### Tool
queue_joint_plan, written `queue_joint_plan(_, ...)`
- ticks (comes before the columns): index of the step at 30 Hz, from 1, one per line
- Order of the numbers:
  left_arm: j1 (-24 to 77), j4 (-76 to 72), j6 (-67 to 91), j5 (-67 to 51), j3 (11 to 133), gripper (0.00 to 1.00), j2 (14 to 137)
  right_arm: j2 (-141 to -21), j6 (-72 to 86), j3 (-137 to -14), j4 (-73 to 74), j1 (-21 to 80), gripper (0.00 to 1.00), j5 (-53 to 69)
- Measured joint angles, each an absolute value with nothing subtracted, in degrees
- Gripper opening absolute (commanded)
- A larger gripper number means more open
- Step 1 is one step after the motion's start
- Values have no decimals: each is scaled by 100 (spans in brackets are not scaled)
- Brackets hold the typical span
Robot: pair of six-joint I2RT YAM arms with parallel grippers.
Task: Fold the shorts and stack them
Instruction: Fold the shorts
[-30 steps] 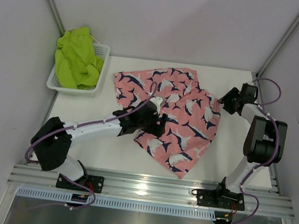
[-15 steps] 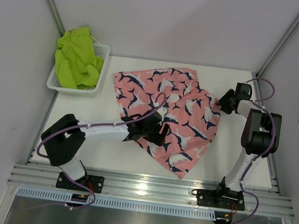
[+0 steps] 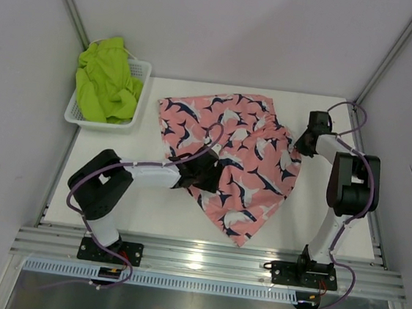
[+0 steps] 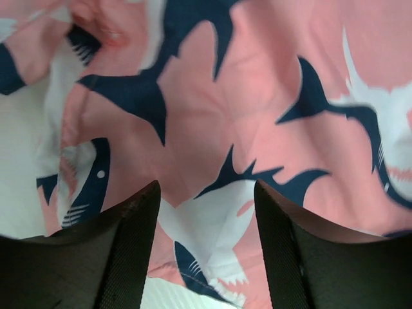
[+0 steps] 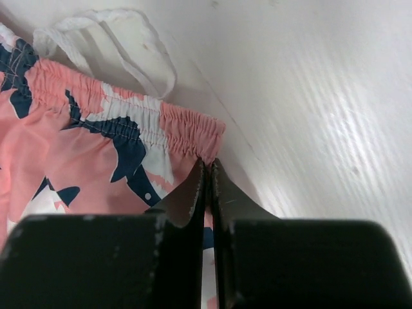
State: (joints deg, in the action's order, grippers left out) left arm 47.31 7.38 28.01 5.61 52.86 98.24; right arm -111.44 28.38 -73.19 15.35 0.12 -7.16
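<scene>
Two changes since a second ago: right gripper (image 5: 209, 164) now closed tight on waistband (image 5: 129, 125) corner of pink shorts (image 3: 253, 130), spread on tabletop (image 3: 149, 207); left gripper (image 4: 206, 190) narrower, yet open, low over the print. Green shorts (image 3: 103, 77) in basket (image 3: 106, 124).

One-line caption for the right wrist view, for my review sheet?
Right hand pinched shut on the elastic waistband corner of the pink shark-print shorts, white drawstring looped on the table beyond.

Navy-and-white sharks pattern the pink shorts (image 3: 259, 142); the green shorts (image 3: 107, 81) are plain lime.
</scene>
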Motion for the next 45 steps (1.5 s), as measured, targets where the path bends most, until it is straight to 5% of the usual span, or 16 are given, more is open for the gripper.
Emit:
queue_joint_plan(5,4272,510,2794,600,5127,61,9762,-10521,2853,-6709,1636,1,6,-1087)
queue_joint_plan(12,3946,554,2733,888,4871,61,9524,-10289,2882,-6473,1715,-16,35,-1142)
queue_joint_plan(18,3935,770,2692,985,4576,65,9159,-10217,2921,-6141,1549,-193,35,-860)
queue_joint_plan(23,4073,1293,2650,1068,4453,79,8611,-10173,3009,-5931,1380,-475,36,-447)
queue_joint_plan(30,4464,1656,2641,1194,4584,79,8023,-10156,3063,-5693,843,-550,36,193)
queue_joint_plan(34,4869,1730,2635,1234,4613,79,7881,-10149,3107,-5603,635,-569,34,381)
queue_joint_plan(41,5927,1730,2556,1358,4622,79,7800,-10147,3142,-5540,548,-585,5,449)
queue_joint_plan(45,6619,1732,2497,1579,4622,77,7800,-10147,3173,-5533,537,-585,0,443)
